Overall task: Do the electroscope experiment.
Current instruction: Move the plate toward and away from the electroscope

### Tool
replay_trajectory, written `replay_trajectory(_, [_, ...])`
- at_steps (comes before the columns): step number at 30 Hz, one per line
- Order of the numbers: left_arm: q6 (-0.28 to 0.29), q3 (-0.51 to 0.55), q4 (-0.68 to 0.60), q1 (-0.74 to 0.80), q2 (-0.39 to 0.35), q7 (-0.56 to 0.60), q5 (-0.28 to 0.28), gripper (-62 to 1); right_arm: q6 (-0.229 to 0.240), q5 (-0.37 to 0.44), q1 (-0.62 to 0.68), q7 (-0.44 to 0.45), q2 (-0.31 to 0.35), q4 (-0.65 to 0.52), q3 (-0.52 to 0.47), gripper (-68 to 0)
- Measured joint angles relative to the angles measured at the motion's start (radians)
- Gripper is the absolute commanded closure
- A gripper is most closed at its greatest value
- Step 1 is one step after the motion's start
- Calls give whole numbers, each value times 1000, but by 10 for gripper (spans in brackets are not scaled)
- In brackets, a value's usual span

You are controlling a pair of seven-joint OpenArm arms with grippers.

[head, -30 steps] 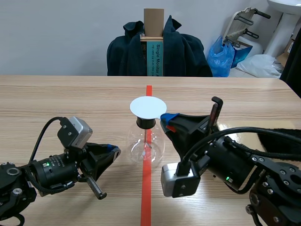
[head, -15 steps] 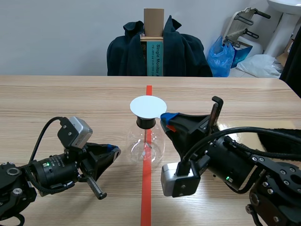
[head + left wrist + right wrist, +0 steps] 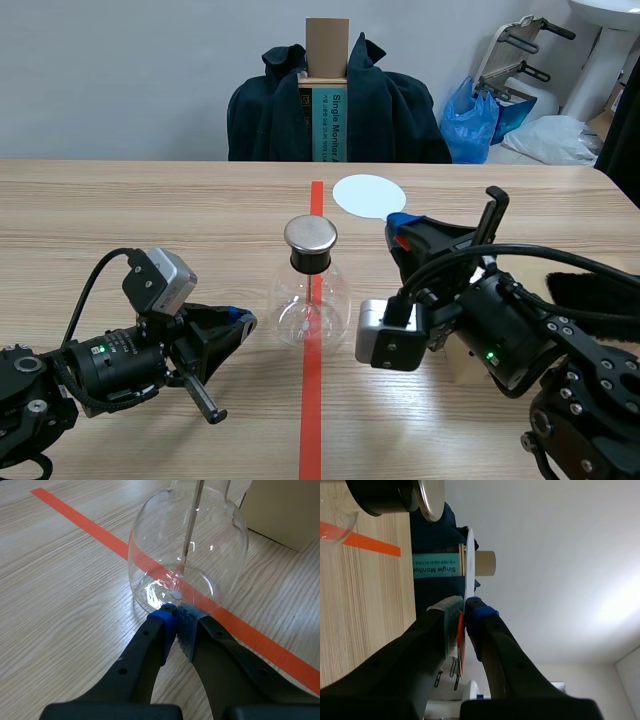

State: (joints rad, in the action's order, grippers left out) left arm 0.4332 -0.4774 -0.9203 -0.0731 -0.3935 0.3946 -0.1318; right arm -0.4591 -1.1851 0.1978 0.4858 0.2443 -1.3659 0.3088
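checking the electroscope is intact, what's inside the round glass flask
A thin metal rod hangs down the middle of the clear round glass flask, ending short of its floor. Whether foil leaves hang at its tip cannot be told; the black stopper hides the rod's top.

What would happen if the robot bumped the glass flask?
The glass flask looks thin and clear, so it could probably crack. Its smooth rounded belly might slip when gripped. The metal cap sits high, so it may tip.
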Motion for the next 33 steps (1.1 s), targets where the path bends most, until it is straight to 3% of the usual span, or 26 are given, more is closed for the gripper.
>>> replay_trajectory(11, [0,0,0,0,0,0,0,-31,0,0,0,-30,0,0,0,-8])
replay_trajectory(26, [0,0,0,0,0,0,0,-31,0,-5,0,246,0,0,0,-8])
replay_trajectory(33, [0,0,0,0,0,0,0,-31,0,-5,0,284,0,0,0,-8])
